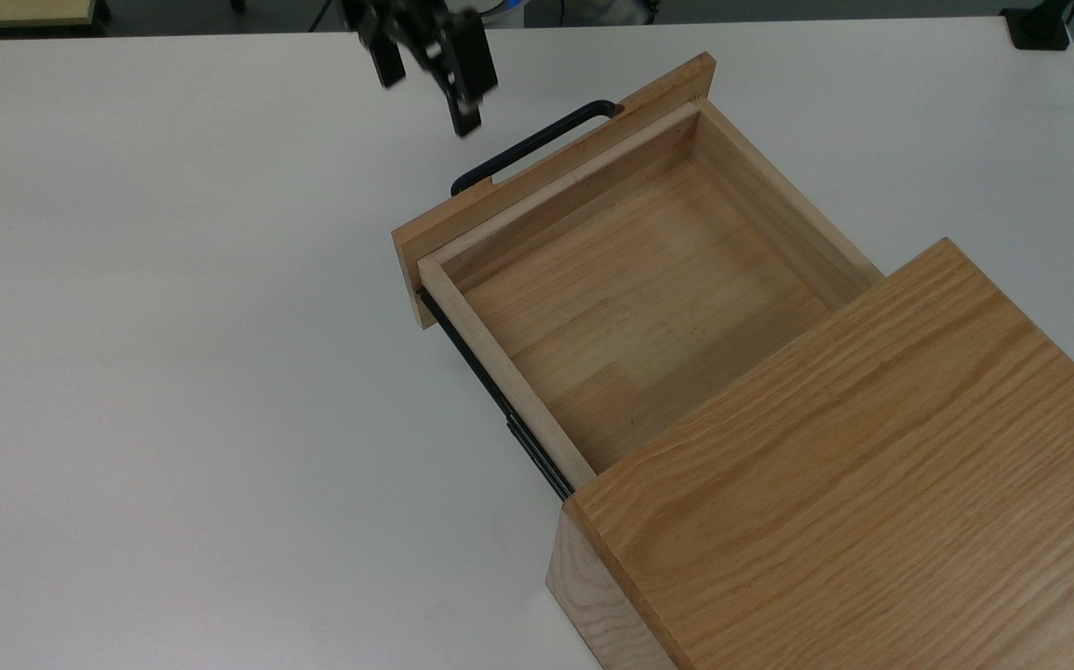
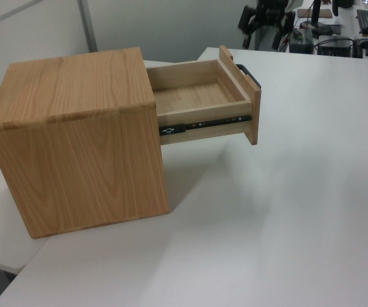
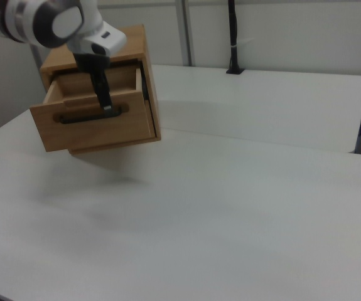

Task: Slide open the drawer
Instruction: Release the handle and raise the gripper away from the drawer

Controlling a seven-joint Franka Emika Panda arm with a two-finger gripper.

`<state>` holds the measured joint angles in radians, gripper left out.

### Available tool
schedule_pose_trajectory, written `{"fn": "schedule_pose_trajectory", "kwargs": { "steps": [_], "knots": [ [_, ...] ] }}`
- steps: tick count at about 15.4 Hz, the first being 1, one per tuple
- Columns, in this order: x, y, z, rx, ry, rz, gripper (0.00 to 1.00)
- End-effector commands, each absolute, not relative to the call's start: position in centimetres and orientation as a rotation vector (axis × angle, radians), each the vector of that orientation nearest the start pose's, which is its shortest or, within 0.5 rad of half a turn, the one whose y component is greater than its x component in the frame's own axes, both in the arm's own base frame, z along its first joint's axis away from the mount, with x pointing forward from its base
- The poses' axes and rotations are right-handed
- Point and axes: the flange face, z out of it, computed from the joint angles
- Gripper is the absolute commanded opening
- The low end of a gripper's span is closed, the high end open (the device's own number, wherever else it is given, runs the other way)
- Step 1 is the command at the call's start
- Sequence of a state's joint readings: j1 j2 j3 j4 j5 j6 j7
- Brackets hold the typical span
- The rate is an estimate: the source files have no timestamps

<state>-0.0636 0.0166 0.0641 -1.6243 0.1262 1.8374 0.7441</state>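
the fingers (image 1: 425,79) stand spread wide and hold nothing, hanging above the bench (image 1: 174,326) just beyond the handle (image 1: 537,144) and clear of it. the handle sits on the front panel (image 1: 546,181) of the drawer (image 1: 635,288), which is slid well out of the box (image 1: 853,484), its black rail (image 2: 203,123) showing in the left view.

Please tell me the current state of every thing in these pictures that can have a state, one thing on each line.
drawer: slid far out of the casing, empty inside.
handle: free, nothing grips it.
gripper: open, raised, apart from the handle, holding nothing.
side rail: extended, visible along the drawer's side.
casing: upright on the white table, front open where the drawer comes out.
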Motion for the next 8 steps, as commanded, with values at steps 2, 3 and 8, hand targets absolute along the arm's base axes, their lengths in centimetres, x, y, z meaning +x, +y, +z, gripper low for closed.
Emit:
{"fn": "schedule_pose_trajectory", "kwargs": {
  "steps": [2, 3, 8],
  "knots": [
    [54.5, 1.3, 66.1, -2.781, 1.049, -0.202, 1.00],
    [53.9, 1.6, 66.3, -2.800, 1.040, -0.182, 1.00],
    [52.6, 5.0, 65.3, -3.076, 0.591, -0.130, 1.00]
  ]
}}
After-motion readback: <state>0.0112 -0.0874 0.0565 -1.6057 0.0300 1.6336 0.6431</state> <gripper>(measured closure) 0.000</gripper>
